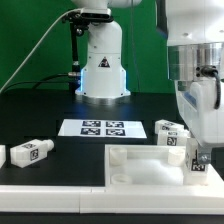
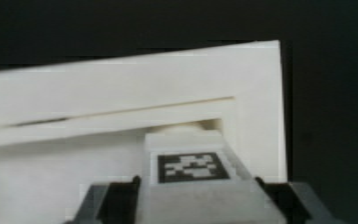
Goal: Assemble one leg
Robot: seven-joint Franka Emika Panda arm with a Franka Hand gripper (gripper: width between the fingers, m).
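Wrist view shows our gripper (image 2: 195, 196) clamped on the leg (image 2: 195, 165) over the tabletop's (image 2: 87, 100) right near corner pocket, where any tilt could jam it on the rim.

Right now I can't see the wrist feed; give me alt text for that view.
The gripper holds a white tagged leg between its fingers, directly over the large white recessed piece. Beyond that piece the table is black.
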